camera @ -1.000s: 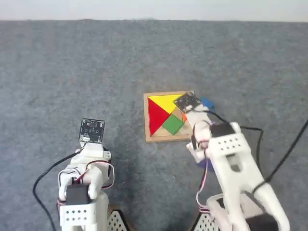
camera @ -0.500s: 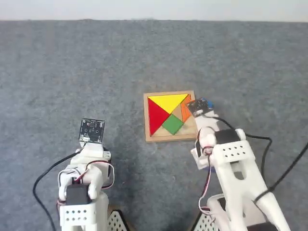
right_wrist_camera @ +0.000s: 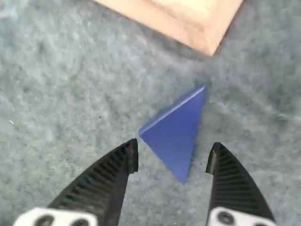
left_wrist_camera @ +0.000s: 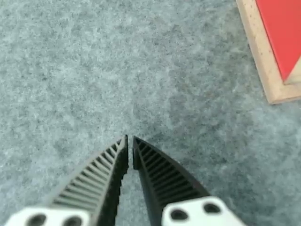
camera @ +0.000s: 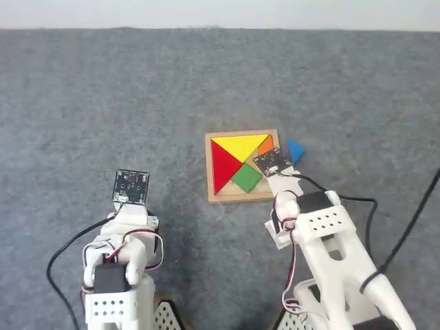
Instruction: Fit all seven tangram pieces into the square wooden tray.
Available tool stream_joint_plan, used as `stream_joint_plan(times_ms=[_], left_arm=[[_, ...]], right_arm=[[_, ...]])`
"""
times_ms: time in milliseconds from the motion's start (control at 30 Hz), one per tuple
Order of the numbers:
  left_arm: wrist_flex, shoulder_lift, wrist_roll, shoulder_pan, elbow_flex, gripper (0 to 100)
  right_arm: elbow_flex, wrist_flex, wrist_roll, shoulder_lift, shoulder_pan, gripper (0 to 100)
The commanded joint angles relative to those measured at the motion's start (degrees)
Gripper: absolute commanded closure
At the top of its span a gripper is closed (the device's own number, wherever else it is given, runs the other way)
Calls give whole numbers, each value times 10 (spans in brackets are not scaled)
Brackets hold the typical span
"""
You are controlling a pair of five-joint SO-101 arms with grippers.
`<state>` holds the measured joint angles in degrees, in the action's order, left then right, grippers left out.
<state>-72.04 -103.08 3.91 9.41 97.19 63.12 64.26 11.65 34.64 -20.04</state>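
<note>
Robotics lab: grey-carpeted table (camera: 103, 89)

Soft, even light falls from overhead across the grey cloth (camera: 103, 89). Shadows are faint: a thin one beside the wooden tray (camera: 240, 198), a dim patch ahead of the left gripper (left_wrist_camera: 129, 141).

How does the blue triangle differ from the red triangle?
The red triangle lies in the tray; the blue triangle lies on the carpet beside it. The red triangle looks clearly bigger than the blue triangle. The open right gripper is at the blue triangle, not the red triangle. Both lie flat.
</note>
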Motion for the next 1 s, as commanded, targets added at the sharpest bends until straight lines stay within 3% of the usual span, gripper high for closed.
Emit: stream_joint_plan(times_ms=[0,133,367,600,800,967], left_arm=[[-2,-10,0,-1,-7,979],[-2,-10,0,-1,-7,979],[-2,-10,0,-1,-7,979],[-2,-10,0,-1,-7,979],[-2,-10,0,-1,-7,979],[-2,-10,0,-1,-7,979]], right_arm=[[9,-36,-7,-4,-7,757],[7,-66,-11,-56,-7,757],[-11,-95,-86,-103,-6,758],[-11,-109,-90,-103,-3,883],[-31,-96,-10,-102,5,890],[-147,-19,69,-102,69,890]])
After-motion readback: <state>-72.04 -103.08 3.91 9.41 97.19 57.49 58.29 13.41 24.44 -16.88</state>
